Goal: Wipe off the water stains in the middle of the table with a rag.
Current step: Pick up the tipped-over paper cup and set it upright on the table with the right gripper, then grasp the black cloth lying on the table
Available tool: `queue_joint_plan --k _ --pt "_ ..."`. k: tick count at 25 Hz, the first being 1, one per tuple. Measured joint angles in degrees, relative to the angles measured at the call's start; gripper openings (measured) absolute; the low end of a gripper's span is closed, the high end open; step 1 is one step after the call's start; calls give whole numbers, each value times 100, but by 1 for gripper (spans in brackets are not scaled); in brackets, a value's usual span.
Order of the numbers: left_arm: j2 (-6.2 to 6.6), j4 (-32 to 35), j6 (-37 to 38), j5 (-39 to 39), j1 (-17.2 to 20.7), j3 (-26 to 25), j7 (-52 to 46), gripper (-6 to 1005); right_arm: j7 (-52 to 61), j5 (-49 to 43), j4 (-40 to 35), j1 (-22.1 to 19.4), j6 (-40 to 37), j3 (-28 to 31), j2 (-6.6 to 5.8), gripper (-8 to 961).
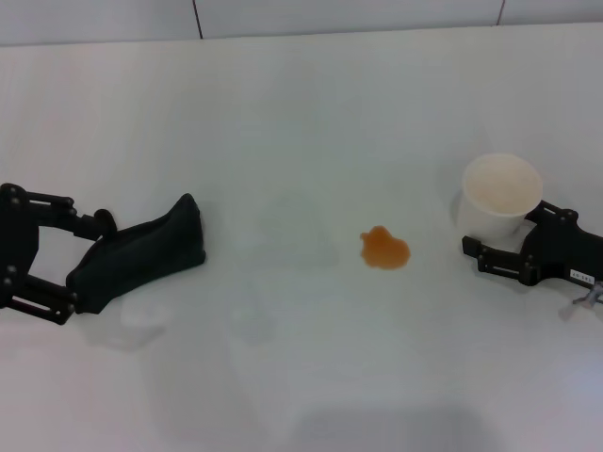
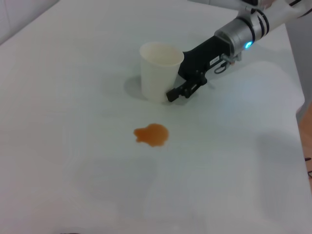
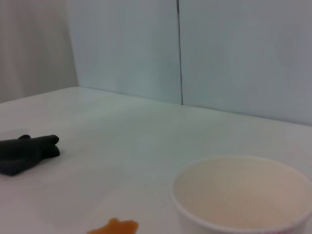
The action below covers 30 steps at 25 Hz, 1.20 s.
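The rag [image 1: 141, 250] is a dark wedge-shaped bundle lying on the white table [image 1: 301, 386] at the left; it also shows far off in the right wrist view [image 3: 24, 152]. My left gripper [image 1: 89, 262] is open, its two fingers well above the table. The water stain [image 1: 384, 249] is a small orange-brown blot in the middle, a good way right of the rag. It also shows in the left wrist view [image 2: 151, 134] and the right wrist view [image 3: 114, 227]. My right gripper [image 1: 504, 231] is open at the right, low by the table.
A white paper cup [image 1: 499, 193] stands upright right of the stain, between the right gripper's fingers [image 2: 176, 91]; it fills the near part of the right wrist view [image 3: 243, 195]. A wall runs along the table's far edge [image 1: 301, 33].
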Motion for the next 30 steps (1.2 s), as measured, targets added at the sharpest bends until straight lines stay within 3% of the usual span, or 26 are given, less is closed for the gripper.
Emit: queue_joint_plan --k 10,18,24,27,30 --pt "-9 -6 -10 30 9 -15 11 874 871 -721 -517 -146 -51 -13 -130 851" --pt "-14 -6 -17 35 10 -3 10 875 1442 -1096 -1340 -565 -121 -19 -238 850" --pt "-17 -6 -16 35 14 -23 2 874 2241 -1822 -2033 -732 -192 36 -386 849" --pt "-15 -6 -12 36 28 -26 -5 875 2764 -2515 -2589 -833 -550 459 -409 848" --pt "-13 -6 -9 36 31 -27 -9 875 3212 -3310 -3212 -908 -1185 1163 -320 847"
